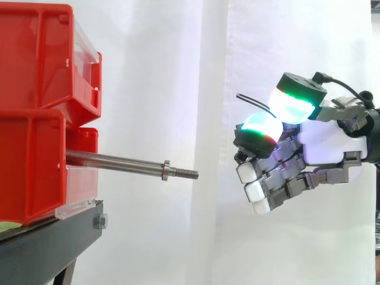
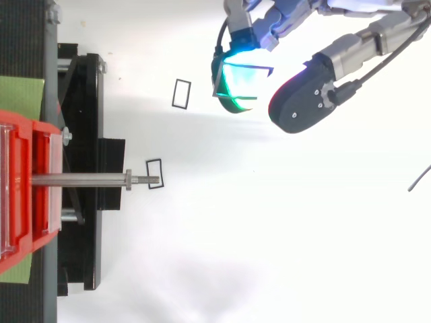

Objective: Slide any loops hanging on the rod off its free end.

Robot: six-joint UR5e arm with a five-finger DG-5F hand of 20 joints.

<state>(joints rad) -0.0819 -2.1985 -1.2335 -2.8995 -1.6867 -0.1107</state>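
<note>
far right of frame, hand (image 1: 320, 142) curled, holding a black loop, well apart from rod (image 1: 119, 161) at left. rod looks bare; two black loops (image 2: 174, 93) lie below. any sweep: run outward toward threaded tip (image 1: 187, 173).

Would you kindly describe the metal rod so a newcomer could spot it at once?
Find the stacked red bins on the black stand. A rod juts from the lower bin toward the hand. Unlike the red plastic around it, it is bare metal ending in a threaded tip.
</note>
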